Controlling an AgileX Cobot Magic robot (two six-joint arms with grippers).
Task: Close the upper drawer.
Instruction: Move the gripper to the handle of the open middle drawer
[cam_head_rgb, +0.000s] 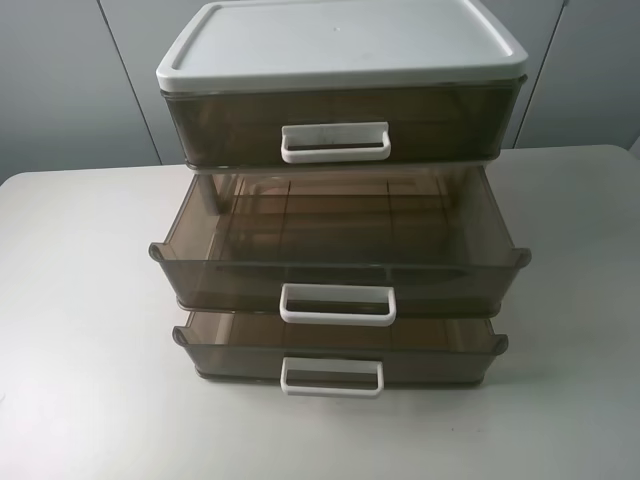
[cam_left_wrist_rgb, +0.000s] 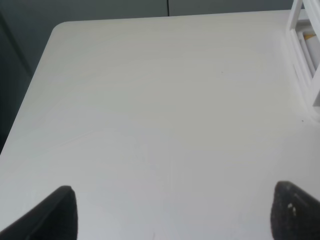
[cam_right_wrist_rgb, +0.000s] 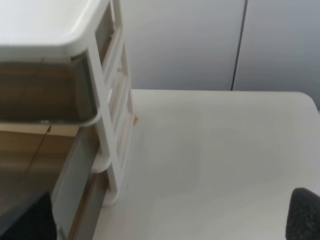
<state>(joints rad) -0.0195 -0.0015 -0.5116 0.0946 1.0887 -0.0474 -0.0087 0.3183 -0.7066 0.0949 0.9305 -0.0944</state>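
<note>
The upper drawer (cam_head_rgb: 340, 255), the middle of three smoky-brown translucent drawers, is pulled far out of the white-framed drawer unit and looks empty. Its white loop handle (cam_head_rgb: 338, 304) faces the front. Neither gripper shows in the exterior high view. My left gripper (cam_left_wrist_rgb: 172, 215) is open over bare table, its dark fingertips (cam_left_wrist_rgb: 55, 215) wide apart, with the unit's frame (cam_left_wrist_rgb: 305, 50) off to one side. My right gripper (cam_right_wrist_rgb: 170, 220) is open too, its fingertips (cam_right_wrist_rgb: 305, 212) wide apart, beside the unit's side frame (cam_right_wrist_rgb: 112, 125).
The taller drawer (cam_head_rgb: 335, 125) under the white lid (cam_head_rgb: 340, 40) is shut. The lowest drawer (cam_head_rgb: 335, 355) stands a little way out. The unit sits on a white table (cam_head_rgb: 90, 330) with rounded corners. Grey wall panels stand behind.
</note>
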